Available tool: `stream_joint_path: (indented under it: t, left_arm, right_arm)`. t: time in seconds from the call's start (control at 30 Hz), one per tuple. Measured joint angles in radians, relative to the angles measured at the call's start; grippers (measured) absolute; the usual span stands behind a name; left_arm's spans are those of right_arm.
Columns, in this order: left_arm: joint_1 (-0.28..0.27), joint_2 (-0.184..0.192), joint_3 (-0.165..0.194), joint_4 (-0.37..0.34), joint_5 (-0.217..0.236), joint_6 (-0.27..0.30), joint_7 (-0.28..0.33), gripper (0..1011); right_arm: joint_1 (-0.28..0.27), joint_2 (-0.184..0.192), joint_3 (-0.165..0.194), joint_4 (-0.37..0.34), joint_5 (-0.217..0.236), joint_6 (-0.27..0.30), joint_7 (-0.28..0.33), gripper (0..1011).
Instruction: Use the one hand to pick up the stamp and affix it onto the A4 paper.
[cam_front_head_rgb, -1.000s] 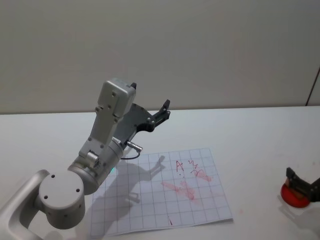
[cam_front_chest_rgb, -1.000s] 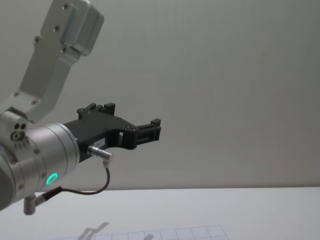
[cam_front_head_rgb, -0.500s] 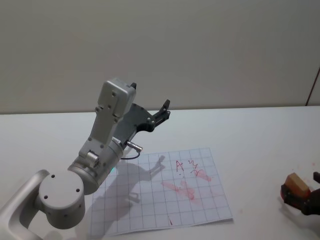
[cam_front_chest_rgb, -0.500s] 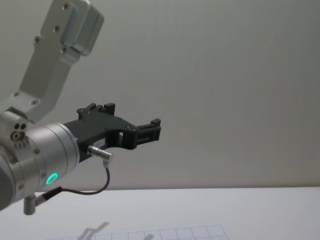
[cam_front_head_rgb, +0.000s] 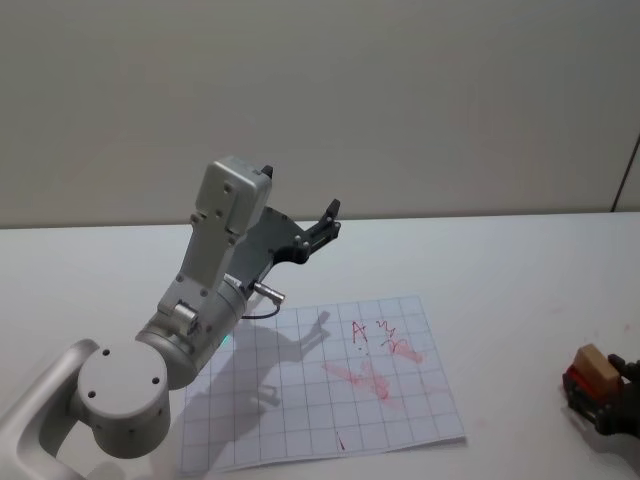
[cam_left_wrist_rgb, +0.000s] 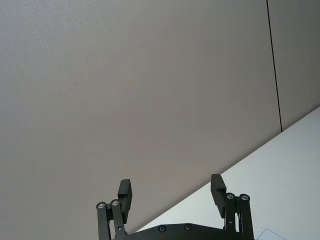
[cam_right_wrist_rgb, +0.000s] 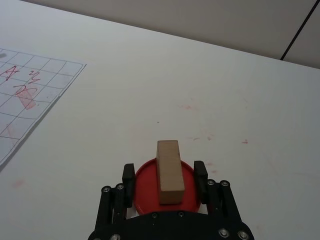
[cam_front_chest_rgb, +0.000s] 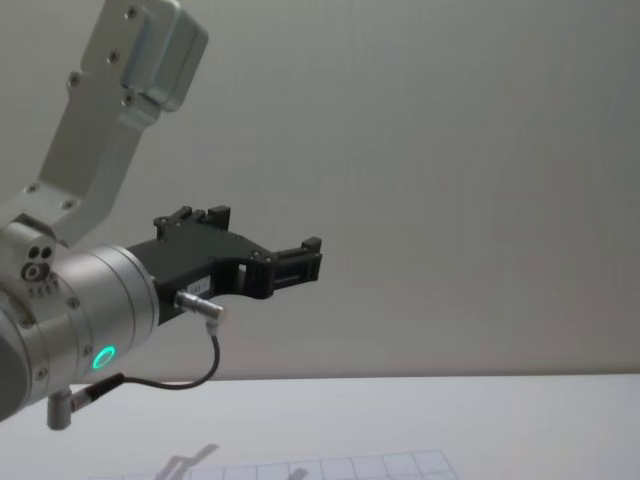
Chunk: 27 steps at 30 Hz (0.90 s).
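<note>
Head view is cutting off most of the black, blocky-fingered right gripper (cam_front_head_rgb: 612, 405) at the lower right corner. There we are seeing little more than dark fingers around the small light-brown, square-edged wooden stamp (cam_front_head_rgb: 597, 365).

The right wrist view is telling us more. The stamp (cam_right_wrist_rgb: 169, 172) is standing on a round red pad (cam_right_wrist_rgb: 145, 191), and the right gripper (cam_right_wrist_rgb: 164, 172) is straddling it with jaws closing, a strip of red showing between the block and each finger (cam_right_wrist_rgb: 129, 176). The stamp's underside is hidden from us.

The white, grey-gridded A4 paper (cam_front_head_rgb: 300, 420) is lying well apart to the left on the white table (cam_front_head_rgb: 500, 270). Its red marks are mostly smudged, and an "A" is the one we are managing to read. The big silver left arm (cam_front_head_rgb: 215, 230) is rising in front of the paper's left part and covering it.

The black left gripper (cam_left_wrist_rgb: 171, 187) is hanging in the air before the beige wall (cam_left_wrist_rgb: 150, 75), jaws spread on nothing. The chest view is cutting the paper (cam_front_chest_rgb: 330, 467) at the bottom, leaving us its far edge.
</note>
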Motion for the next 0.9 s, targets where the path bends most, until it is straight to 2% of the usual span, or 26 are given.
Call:
stream_joint_path:
  t: [0.53, 0.9]
  left_arm:
    - [0.0, 0.0, 0.0, 0.0, 0.0, 0.0, 0.0, 1001]
    - [0.0, 0.0, 0.0, 0.0, 0.0, 0.0, 0.0, 1001]
  right_arm:
    - [0.013, -0.007, -0.005, 0.015, -0.012, 0.012, 0.008, 234]
    - [0.016, -0.009, -0.005, 0.018, -0.016, 0.015, 0.01, 221]
